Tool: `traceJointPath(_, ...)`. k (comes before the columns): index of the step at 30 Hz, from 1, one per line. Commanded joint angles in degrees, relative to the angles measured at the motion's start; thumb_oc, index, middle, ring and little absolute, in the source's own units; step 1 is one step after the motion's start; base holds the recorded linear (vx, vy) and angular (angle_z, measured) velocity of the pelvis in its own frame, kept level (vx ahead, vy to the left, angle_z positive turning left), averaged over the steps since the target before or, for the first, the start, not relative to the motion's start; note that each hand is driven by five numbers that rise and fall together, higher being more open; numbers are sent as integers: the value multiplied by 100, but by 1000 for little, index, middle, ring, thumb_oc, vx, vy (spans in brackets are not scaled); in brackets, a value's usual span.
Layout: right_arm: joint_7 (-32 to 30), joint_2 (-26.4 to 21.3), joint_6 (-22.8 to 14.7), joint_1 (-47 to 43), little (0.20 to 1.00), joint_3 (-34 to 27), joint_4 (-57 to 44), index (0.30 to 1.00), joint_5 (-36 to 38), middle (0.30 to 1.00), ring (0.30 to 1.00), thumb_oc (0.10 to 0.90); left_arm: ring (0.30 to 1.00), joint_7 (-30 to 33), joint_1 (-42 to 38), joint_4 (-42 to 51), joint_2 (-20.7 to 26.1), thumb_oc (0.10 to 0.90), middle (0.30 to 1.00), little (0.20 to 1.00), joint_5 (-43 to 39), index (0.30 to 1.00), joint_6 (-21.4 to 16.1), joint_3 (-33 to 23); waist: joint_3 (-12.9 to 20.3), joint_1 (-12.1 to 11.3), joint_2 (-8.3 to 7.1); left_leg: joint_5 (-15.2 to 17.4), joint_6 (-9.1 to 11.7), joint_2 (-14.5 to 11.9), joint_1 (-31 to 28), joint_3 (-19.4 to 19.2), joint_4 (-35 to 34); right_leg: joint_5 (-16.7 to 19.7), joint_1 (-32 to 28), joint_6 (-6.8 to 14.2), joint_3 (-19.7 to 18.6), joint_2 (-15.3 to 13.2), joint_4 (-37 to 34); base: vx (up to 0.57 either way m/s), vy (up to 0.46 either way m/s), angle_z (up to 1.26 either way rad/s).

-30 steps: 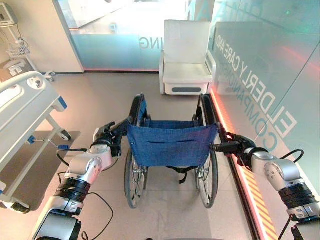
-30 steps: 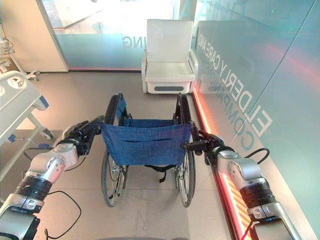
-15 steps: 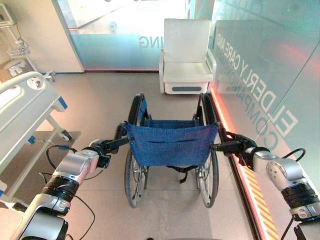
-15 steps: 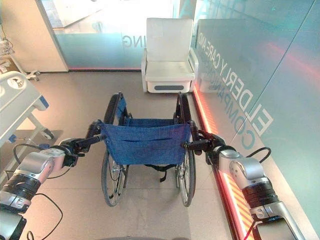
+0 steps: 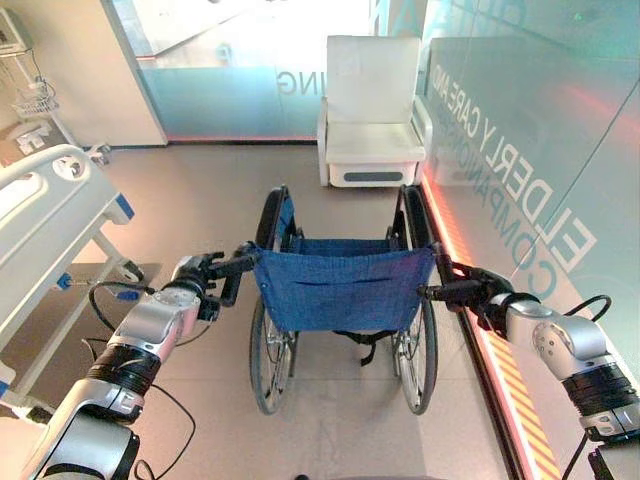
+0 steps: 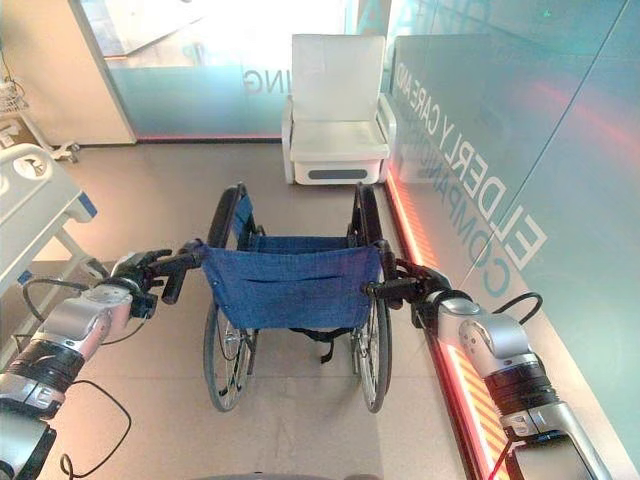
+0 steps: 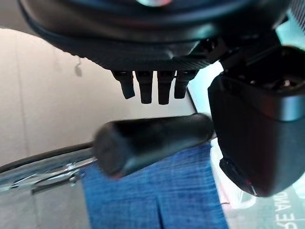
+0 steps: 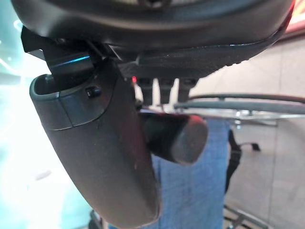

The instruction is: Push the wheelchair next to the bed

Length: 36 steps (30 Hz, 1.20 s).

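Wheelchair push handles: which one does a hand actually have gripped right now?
Neither push handle: the right hand is at the right one, but still open. At the left push handle, the left hand hangs open, fingers off the grip.

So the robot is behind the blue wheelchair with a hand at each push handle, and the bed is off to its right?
Not quite: the bed stands to its left, as the left eye view shows. The rest holds: the left hand and right hand are at the wheelchair's handles.

— What was the room like?
— A smooth beige floor [image 5: 200,200], and a frosted glass wall [image 5: 520,130] with large lettering on the right, a red light strip [image 5: 500,360] glowing along its base.
— Any furniture?
— A white armchair [image 5: 372,110] stood against the far glass partition [image 5: 230,90], where bright daylight came through.
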<state>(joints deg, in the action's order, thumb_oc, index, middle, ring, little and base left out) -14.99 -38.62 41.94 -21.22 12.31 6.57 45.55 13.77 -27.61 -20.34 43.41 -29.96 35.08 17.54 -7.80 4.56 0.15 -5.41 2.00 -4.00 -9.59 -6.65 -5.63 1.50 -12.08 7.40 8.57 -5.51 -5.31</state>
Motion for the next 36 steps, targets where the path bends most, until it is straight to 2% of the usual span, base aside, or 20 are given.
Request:
traceJointPath(1,576,607,-400,-1046,900,586,-181,900,584,900,900,800,900,361,-1432,-197,207,800,900,900,495,900,-919,221,1,-255,11,820,-289,708,-179,-153,92,-153,131,-199,91,253,60,0,0,0)
traceJointPath(5,601,628,-370,-1038,900,595,-147,900,542,900,900,800,900,295,-1476,-183,163,800,900,900,500,900,-915,313,12,-235,6,826,-295,714,-188,-132,101,-156,126,-206,51,261,70,38,5,0)
traceJointPath(8,616,643,-324,-1024,900,583,-135,900,511,900,900,800,900,43,-1495,-178,91,800,900,900,483,900,-707,370,18,-222,3,826,-304,715,-193,-124,100,-151,127,-208,35,263,71,24,2,-1)
traceJointPath(12,714,647,-322,-940,900,541,-156,900,406,900,900,800,900,-489,-1400,-250,11,800,900,900,471,900,-102,445,-12,-208,9,823,-327,723,-187,-120,105,-132,144,-199,13,263,75,0,0,0)
traceJointPath(16,716,650,-346,-904,900,539,-214,900,403,900,900,800,900,-496,-1280,-326,-9,800,900,900,430,900,96,448,-47,-212,7,813,-336,727,-169,-116,107,-118,167,-186,17,253,82,0,0,0)
traceJointPath(21,662,631,-348,-869,900,540,-305,900,471,900,900,800,900,-657,-1192,-288,14,800,900,900,356,900,-96,410,-63,-216,-4,808,-338,729,-161,-124,118,-110,179,-184,15,254,91,0,0,0)
traceJointPath(25,738,578,-391,-809,900,494,-401,900,517,900,900,800,900,-1017,-1129,-129,-9,800,900,900,81,900,-270,414,-64,-209,1,800,-337,729,-154,-102,119,-105,186,-187,-14,257,91,0,0,0)
traceJointPath(26,772,580,-448,-807,900,481,-405,900,512,900,900,800,900,-1030,-1136,-57,-30,800,900,900,68,900,-490,429,-64,-207,8,800,-338,731,-159,-93,112,-101,187,-186,-20,261,89,0,0,0)
traceJointPath(28,754,577,-451,-817,900,479,-414,900,556,900,900,800,900,-1027,-1145,-13,-40,800,900,900,-104,900,-607,432,-64,-207,10,799,-336,732,-165,-88,103,-98,183,-182,-20,262,85,0,0,0)
traceJointPath(29,774,580,-509,-813,900,473,-426,900,557,900,900,800,900,-981,-1141,80,-91,800,900,900,-298,900,-882,399,-57,-207,12,797,-327,731,-173,-80,89,-96,174,-180,-20,264,74,0,0,0)
traceJointPath(30,777,580,-516,-812,900,473,-423,900,555,900,900,800,900,-973,-1142,85,-93,800,900,900,-312,900,-910,398,-56,-207,13,798,-326,731,-175,-79,88,-96,173,-180,-21,264,73,0,0,0)
traceJointPath(31,801,575,-601,-813,900,457,-395,900,572,900,900,800,900,-815,-1138,192,-133,800,900,900,-494,900,-1167,347,-43,-213,11,800,-318,729,-183,-63,75,-97,163,-182,-19,267,63,0,0,0)
traceJointPath(33,796,576,-613,-833,900,442,-386,900,543,900,900,800,900,-627,-1142,283,-151,800,900,900,-574,900,-1408,289,-24,-215,9,801,-311,729,-188,-46,70,-102,158,-181,-24,265,63,0,0,0)
traceJointPath(34,818,564,-647,-898,900,446,-353,900,538,900,900,800,900,-454,-1171,396,-185,800,900,900,-560,900,-1693,212,-7,-225,5,805,-301,725,-191,-25,62,-107,152,-184,-16,262,59,30,13,1)
traceJointPath(36,899,562,-640,-956,900,437,-310,900,505,900,900,800,900,-415,-1221,460,-177,800,900,900,-602,900,-1780,175,2,-227,1,806,-292,720,-191,-17,62,-110,150,-187,-10,258,61,0,0,0)
